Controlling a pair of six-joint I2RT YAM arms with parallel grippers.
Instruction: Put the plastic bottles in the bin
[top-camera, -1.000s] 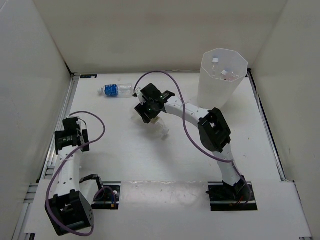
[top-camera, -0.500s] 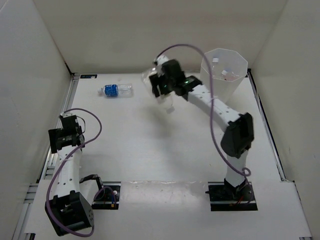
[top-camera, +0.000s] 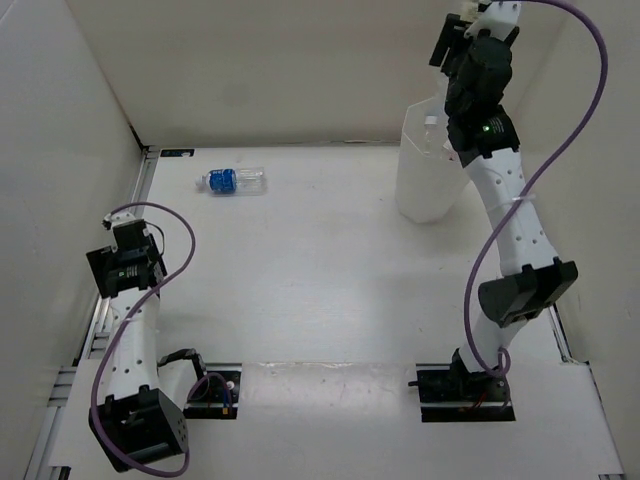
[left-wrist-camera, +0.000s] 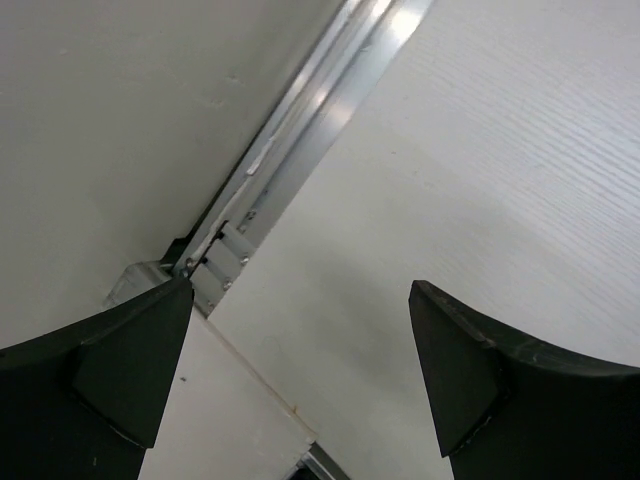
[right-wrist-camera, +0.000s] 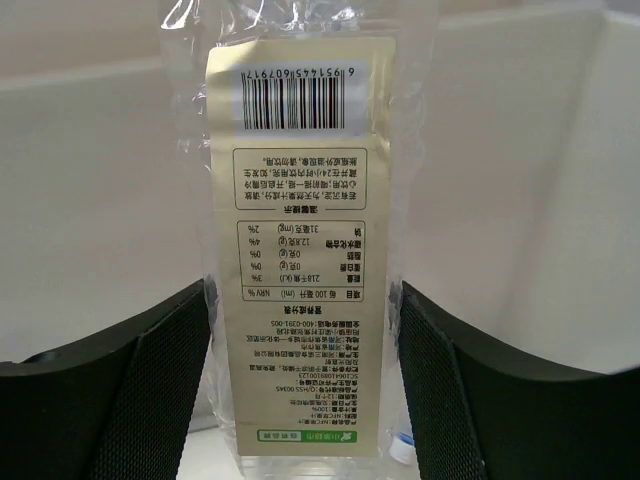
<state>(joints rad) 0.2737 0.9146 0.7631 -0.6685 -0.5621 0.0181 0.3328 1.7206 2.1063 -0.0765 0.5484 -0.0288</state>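
Note:
My right gripper is shut on a clear plastic bottle with a yellowish label, its fingers pressed against both sides. In the top view the right gripper is raised high, over the tall translucent white bin at the back right. A white bottle cap shows inside the bin. A blue-labelled bottle lies on its side at the back left of the table. My left gripper is open with nothing between its fingers, low by the left edge.
White walls close in the table on three sides. An aluminium rail runs along the left edge, right beside my left gripper. Purple cables loop off both arms.
My right arm has lifted the yellowish-labelled bottle from the table's middle, up and right to above the bin. The left arm has drifted slightly left.

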